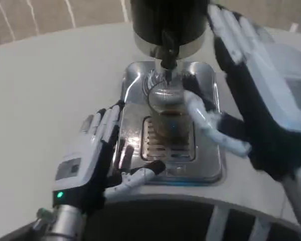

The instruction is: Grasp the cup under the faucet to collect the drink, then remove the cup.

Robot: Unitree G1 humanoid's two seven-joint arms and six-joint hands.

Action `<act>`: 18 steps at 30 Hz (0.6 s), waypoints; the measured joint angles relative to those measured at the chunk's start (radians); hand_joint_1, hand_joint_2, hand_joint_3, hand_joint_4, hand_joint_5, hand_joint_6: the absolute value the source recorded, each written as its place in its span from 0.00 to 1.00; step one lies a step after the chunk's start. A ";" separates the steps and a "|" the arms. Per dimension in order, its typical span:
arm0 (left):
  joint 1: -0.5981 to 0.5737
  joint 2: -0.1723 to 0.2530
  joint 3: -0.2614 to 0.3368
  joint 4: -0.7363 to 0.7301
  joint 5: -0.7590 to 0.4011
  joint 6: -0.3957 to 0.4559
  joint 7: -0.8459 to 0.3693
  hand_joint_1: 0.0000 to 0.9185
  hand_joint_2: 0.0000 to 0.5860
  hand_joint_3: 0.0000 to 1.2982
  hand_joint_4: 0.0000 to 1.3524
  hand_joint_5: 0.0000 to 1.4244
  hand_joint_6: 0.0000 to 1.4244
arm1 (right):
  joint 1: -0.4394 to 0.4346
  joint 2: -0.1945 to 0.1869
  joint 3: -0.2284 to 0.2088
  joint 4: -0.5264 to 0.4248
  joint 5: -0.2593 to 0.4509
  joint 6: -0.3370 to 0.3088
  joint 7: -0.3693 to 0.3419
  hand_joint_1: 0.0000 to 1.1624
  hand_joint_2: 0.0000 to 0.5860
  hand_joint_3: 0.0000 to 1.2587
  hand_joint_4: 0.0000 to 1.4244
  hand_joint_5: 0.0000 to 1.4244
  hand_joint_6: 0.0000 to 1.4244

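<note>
While the cup (169,111) stands on the metal drip tray (210,165), directly below the black faucet (166,56), the right hand (251,95) is beside it on the right side of the picture. One white finger (198,111) of this hand curves around the side of the cup and touches it, and the base of the same finger lies lower, just beside the slotted grille (168,143) of the tray. The other fingers point upward, next to the dark dispenser body (165,20). I cannot tell if the hand really grips the cup or only touches it. The cup is transparent and upright, and a brown drink is visible in its lower part.

The left hand (98,158) is nearer to the robot, at the left front edge of the tray. Its fingers are apart and it holds nothing. Some fingertips are near the left rim of the tray, and one finger stretches along the front edge, toward the grille. The cup is in front of this hand and to its right, not touching it. The tray rests on the white table, and the left hand is held above the table (45,90).
</note>
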 measured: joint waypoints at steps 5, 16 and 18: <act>-0.036 -0.012 -0.013 0.027 0.000 0.002 0.004 0.00 0.07 0.00 0.00 0.00 0.00 | 0.192 -0.052 -0.056 -0.047 0.025 -0.115 -0.060 0.42 0.91 0.00 0.00 0.00 0.00; -0.087 -0.041 -0.020 0.102 0.000 0.003 0.042 0.12 0.11 0.00 0.00 0.00 0.00 | 0.595 -0.154 -0.245 -0.044 0.157 -0.361 -0.271 0.53 0.80 0.00 0.00 0.00 0.00; -0.095 -0.047 -0.020 0.118 -0.001 0.003 0.047 0.15 0.11 0.00 0.00 0.00 0.00 | 0.642 -0.159 -0.279 -0.032 0.173 -0.386 -0.295 0.56 0.76 0.00 0.00 0.00 0.00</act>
